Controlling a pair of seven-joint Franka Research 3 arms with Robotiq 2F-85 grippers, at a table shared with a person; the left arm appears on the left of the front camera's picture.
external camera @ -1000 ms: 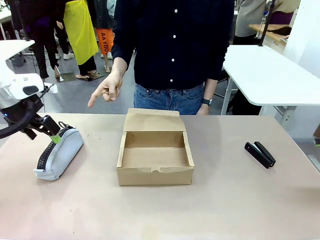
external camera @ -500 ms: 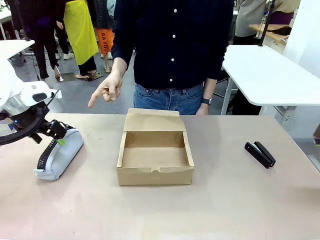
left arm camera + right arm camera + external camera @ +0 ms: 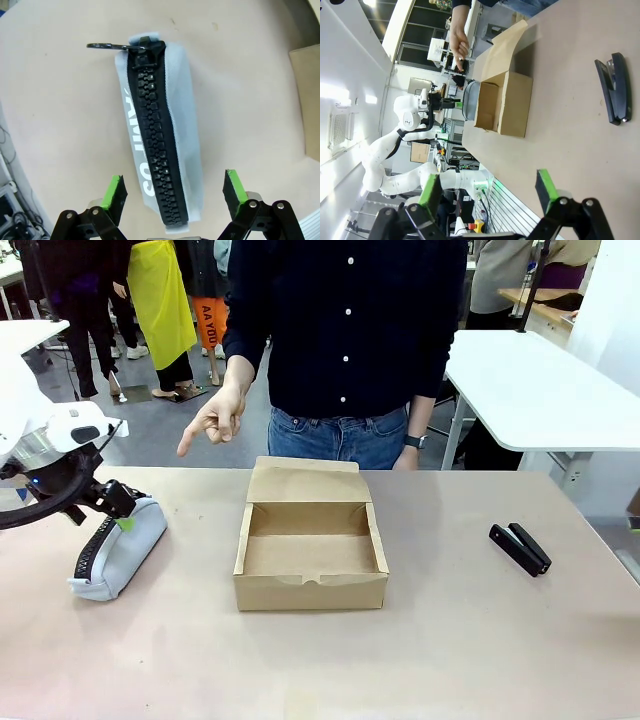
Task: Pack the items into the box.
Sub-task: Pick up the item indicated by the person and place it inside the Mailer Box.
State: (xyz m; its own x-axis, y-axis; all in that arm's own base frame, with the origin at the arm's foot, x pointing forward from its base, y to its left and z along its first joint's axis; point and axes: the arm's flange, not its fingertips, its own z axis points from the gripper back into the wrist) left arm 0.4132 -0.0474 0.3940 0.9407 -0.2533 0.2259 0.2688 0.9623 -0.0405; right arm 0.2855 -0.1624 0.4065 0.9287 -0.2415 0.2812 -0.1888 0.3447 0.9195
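The pale grey-blue pouch (image 3: 122, 552) with its black zipper lies at the table's left. My left gripper (image 3: 113, 508) hovers right over its far end. In the left wrist view, the green fingertips (image 3: 114, 192) stand open on either side of the pouch (image 3: 167, 135), with the zipper facing up. The open brown box (image 3: 310, 558) sits mid-table with its flap lid raised toward the person. The black stapler (image 3: 520, 548) lies at the right. My right gripper (image 3: 490, 192) is open and holds nothing, well back from the stapler (image 3: 612, 92) and the box (image 3: 504, 102).
A person stands at the far side behind the box, with one hand (image 3: 212, 420) pointing down toward the pouch's side. A white table (image 3: 540, 390) stands behind on the right. Bare tabletop (image 3: 320, 660) lies in front of the box.
My left gripper has shifted slightly right and down over the pouch's far end. The pouch, box, stapler and pointing hand have stayed put.
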